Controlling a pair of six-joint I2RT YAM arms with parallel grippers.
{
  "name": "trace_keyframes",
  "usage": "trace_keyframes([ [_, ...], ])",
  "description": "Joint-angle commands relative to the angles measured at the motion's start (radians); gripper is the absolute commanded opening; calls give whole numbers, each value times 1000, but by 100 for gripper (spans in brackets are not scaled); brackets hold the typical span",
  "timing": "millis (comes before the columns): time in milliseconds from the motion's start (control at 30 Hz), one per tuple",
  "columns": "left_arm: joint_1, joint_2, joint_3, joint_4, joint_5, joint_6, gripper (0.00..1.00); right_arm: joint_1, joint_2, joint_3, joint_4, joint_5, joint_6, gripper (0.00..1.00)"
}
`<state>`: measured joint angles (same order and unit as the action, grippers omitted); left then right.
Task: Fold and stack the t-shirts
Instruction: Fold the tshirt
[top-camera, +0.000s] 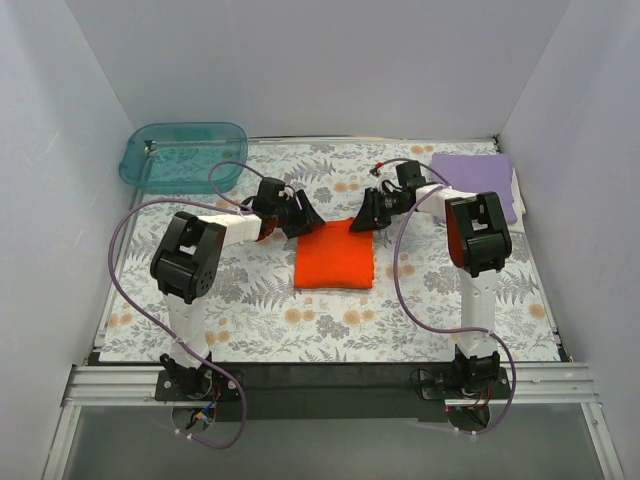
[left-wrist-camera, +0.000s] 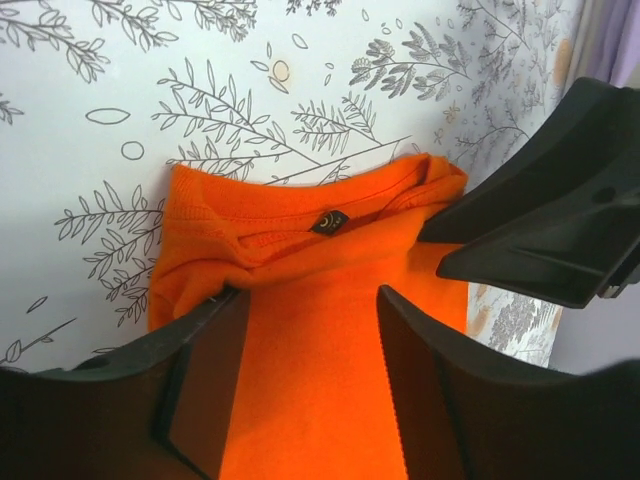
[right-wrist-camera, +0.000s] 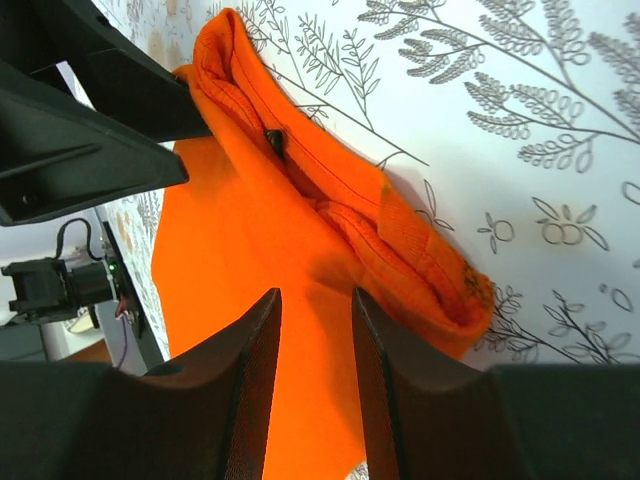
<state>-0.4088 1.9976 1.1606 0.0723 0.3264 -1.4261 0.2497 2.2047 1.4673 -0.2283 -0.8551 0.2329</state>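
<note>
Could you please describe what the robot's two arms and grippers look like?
The left arm and right arm have white links and bulky black joint housings. The left gripper and right gripper each have two black wedge-shaped fingers. Thin purple cables loop along both arms.

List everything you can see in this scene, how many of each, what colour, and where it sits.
Orange-red folded cloth t-shirt: one, bright orange-red, middle of the table.
Lavender folded cloth t-shirt: one, pale purple, far right corner.
Translucent plastic tub: one, teal, far left corner.
Leaf-printed table cover: one, white with grey and orange print, under everything.
Cables: purple, one looping along each arm.
Left arm: one, black and white, near left edge, reaching inward.
Right arm: one, black and white, near right edge, reaching inward.
Left claw: one, black, at the orange-red shirt's far left corner, jaws apart.
Right claw: one, black, at its far right corner, jaws apart.
</note>
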Motion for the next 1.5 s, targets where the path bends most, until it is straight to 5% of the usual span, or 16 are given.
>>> trace_keyframes([
  [0, 24, 6, 10, -46, -36, 58, 54, -18, -20, 19, 33, 18, 22, 36],
  [233, 22, -207, 17, -164, -49, 89, 75, 6, -224, -67, 35, -25, 86, 37],
  [567, -97, -580, -234, -221, -27, -54, 76, 203, -519, -384, 113, -19, 195, 35],
  [767, -171, -566, -361, -166, -53, -120, 52, 344, -465, -453, 274, 33, 275, 26],
  [1100, -171, -408, -435, -111, -122, -108, 16, 350, -269, -492, 342, 91, 287, 7],
  [1467, -148, -372, -552, -120, -168, -132, 6, 278, -359, -567, 307, 146, 313, 1],
])
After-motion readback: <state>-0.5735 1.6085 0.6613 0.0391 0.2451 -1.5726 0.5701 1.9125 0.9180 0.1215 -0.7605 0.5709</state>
